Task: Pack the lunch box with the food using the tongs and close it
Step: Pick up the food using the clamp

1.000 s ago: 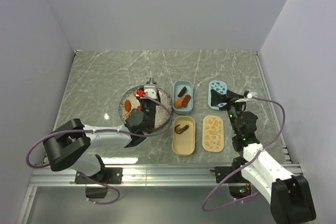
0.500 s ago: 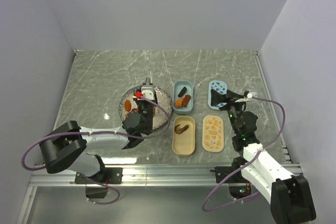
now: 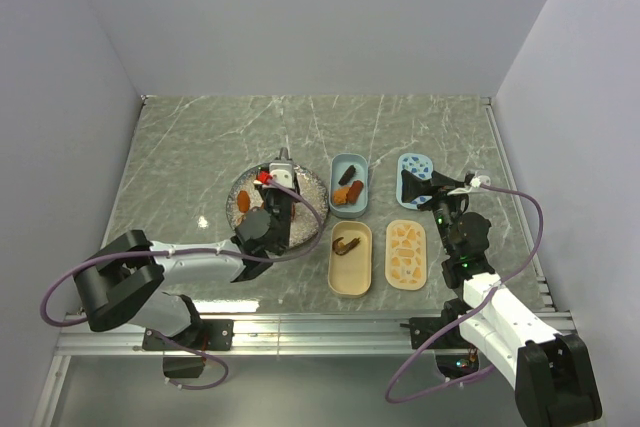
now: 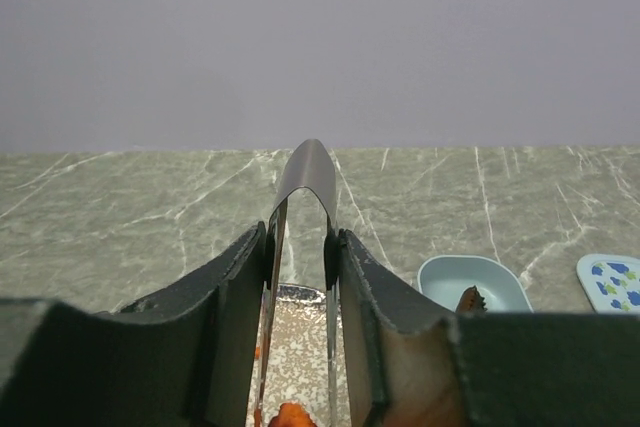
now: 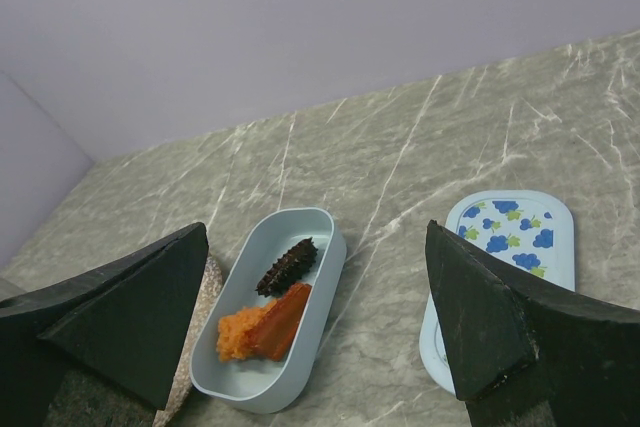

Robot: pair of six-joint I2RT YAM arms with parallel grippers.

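Observation:
My left gripper point(image 3: 282, 182) hangs over the round speckled plate point(image 3: 312, 187), shut on the metal tongs point(image 4: 300, 197), whose bend points away between the fingers point(image 4: 235, 297). An orange chunk of food point(image 4: 290, 415) lies on the plate under the tong arms, with more chunks point(image 3: 243, 204) nearby. The blue lunch box tub point(image 5: 300, 372) holds a dark spiky piece point(image 5: 288, 265) and orange pieces point(image 5: 262, 329). A beige tub point(image 3: 350, 282) holds a dark brown piece point(image 3: 346, 245). My right gripper point(image 5: 318, 247) stands open above the table, partly over the patterned blue lid point(image 5: 505, 247).
A beige patterned lid point(image 3: 406, 254) lies right of the beige tub. The blue lid point(image 3: 415, 162) sits at the back right, partly under my right gripper point(image 3: 420, 185). Grey walls close in the marble table on three sides.
My left arm has shifted slightly left and away over the plate, still holding the tongs. The right arm has not moved.

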